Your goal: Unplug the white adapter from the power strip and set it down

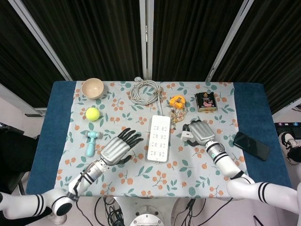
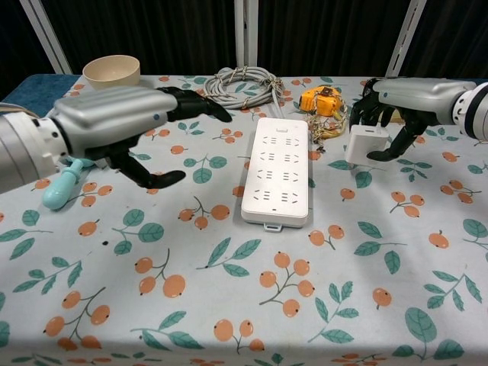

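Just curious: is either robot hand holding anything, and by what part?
The right robot hand pinches the adapter by its sides; the left holds nothing.

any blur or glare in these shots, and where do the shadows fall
Chest view: left hand looms large and slightly soft, soft shadow beside the power strip; the right hand and white adapter read sharp. Head view: even overhead light, only faint shadows under both hands, no glare on the strip, black curtains nearly featureless.
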Controlling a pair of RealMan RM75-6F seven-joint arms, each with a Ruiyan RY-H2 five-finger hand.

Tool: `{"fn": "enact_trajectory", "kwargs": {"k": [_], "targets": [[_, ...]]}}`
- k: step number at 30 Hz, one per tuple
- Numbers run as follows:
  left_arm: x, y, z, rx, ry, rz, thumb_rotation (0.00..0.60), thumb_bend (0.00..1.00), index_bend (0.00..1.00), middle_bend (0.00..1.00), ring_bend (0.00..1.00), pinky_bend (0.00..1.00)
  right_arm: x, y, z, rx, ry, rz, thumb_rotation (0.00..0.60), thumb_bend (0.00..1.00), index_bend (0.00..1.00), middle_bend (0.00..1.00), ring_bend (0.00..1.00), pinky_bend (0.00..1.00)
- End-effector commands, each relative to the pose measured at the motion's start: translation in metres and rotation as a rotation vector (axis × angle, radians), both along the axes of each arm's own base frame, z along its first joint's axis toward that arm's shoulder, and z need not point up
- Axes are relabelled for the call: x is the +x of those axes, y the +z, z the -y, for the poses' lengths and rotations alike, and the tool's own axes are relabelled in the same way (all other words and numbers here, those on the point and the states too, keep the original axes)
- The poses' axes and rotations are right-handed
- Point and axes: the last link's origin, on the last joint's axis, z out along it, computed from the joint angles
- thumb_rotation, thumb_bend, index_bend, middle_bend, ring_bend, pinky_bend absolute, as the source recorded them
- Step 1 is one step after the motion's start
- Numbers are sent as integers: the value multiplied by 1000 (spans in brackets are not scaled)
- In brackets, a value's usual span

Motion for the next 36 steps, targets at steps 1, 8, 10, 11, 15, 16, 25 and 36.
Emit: {"fn": "enact_trajectory", "kwargs": {"k": [1,8,10,11,15,16,25,36], "targets": [[-11,11,2,28,35,15,600,380,113,74,11,19,-3,-3,-1,11,-19,16,600,261,414,387,132,178],[-26,24,5,64,72,24,600,379,113,75,10,18,-8,6,-2,7,-44,32,600,217,24,189,3,82],[-28,29,5,81,77,26,600,379,112,75,11,18,-7,11,-3,3,-39,32,600,217,0,161,0,68],[-30,34,4,99,82,29,600,379,112,75,11,17,-5,15,-5,-8,-30,40,600,217,0,152,0,64],[-45,63,2,193,123,37,600,380,113,74,11,17,-2,47,-18,-94,21,50,600,221,0,139,0,60],[-51,72,2,221,139,36,600,381,113,74,11,17,-4,58,-23,-126,33,45,600,226,0,139,0,58],[-137,161,28,484,386,-31,600,382,114,74,11,17,-63,146,-104,-439,1,-17,600,242,0,108,0,21],[-184,193,94,588,569,-136,600,383,114,75,11,9,-112,163,-187,-549,-71,43,600,251,0,47,0,0]]}}
